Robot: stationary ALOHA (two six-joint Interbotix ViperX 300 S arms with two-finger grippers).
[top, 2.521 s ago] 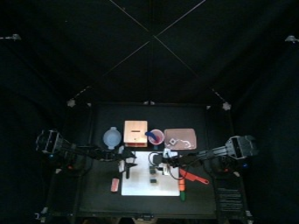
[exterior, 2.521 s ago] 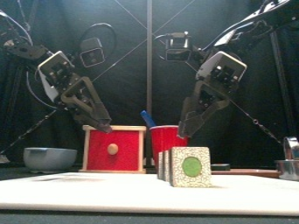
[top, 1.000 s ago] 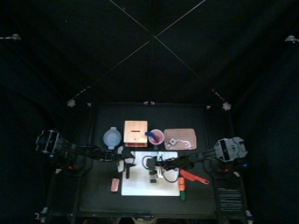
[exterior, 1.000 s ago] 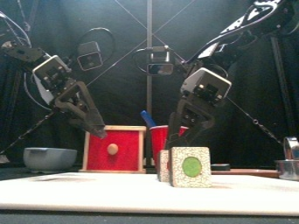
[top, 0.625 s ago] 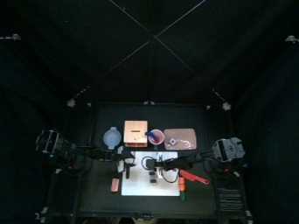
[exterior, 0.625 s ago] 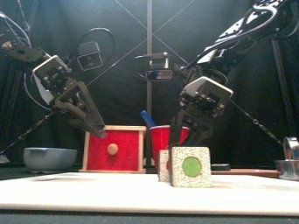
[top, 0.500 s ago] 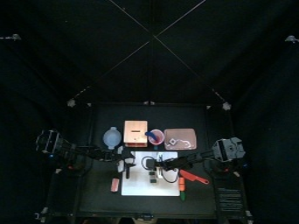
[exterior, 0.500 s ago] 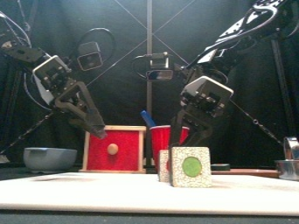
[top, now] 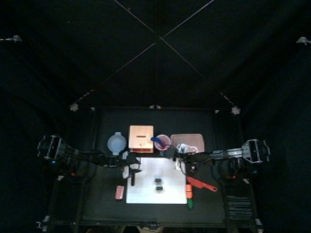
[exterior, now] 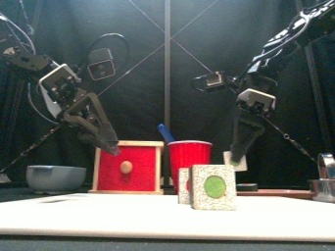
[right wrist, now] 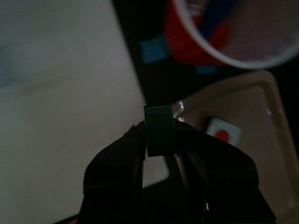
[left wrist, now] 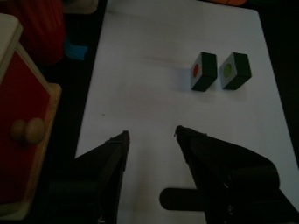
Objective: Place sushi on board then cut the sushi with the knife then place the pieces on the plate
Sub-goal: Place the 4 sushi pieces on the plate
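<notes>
**While two sushi pieces (exterior: 207, 186) stand on the white board (top: 152, 173), the right claw (right wrist: 158, 144) grips a third slice (right wrist: 158, 129) beside the pink tray (right wrist: 251, 101)**

The white board lies in the middle of the black surface (top: 97, 209), close to its front edge. The sushi pieces stand upright on it, side by side with a small gap between them, dark green outside one with a red centre and the other with a green centre. The right claw is pinched narrow around the third slice, a thin dark block held in the air at the edge of the pink tray, between the tray and the board. The tray lies toward the surface's back edge, just right of the red cup (exterior: 190, 157), and a blue knife (exterior: 165, 131) stands in that cup. The left claw (left wrist: 152, 144) hovers over the board's left part, its jaws spread wide with nothing between them. A wooden box (exterior: 128, 167) with a red drawer front stands left of the cup, and a blue-grey bowl (exterior: 55, 177) sits toward the back left corner.
</notes>
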